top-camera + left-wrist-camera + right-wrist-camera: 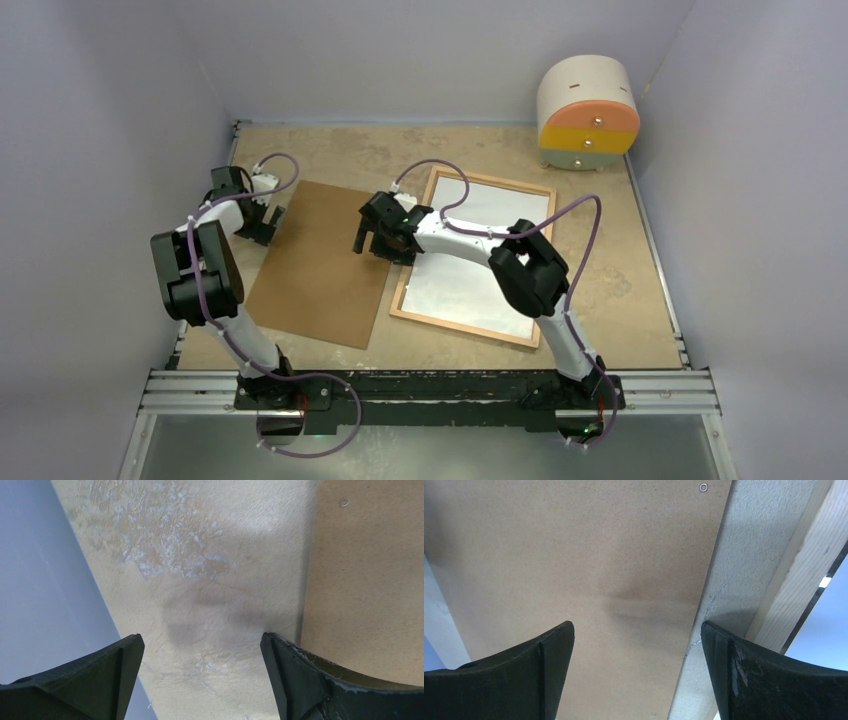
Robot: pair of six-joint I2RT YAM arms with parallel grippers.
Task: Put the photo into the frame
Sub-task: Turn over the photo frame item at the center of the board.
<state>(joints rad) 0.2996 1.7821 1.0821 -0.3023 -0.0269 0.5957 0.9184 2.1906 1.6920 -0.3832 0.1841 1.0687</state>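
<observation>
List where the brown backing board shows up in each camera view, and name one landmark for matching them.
Top external: the brown backing board lies left of centre, beside the frame.
Left wrist: it is the strip down the right side.
Right wrist: it fills the left and centre.
Shared landmark: the small metal ring on the board, at the top of both wrist views; too small to tell from above.

I see a matt, finely speckled brown fibreboard panel (574,555), a frame (804,565) of pale, grained bare wood, and a rough, scuffed, sandy-textured surface (200,555).
</observation>
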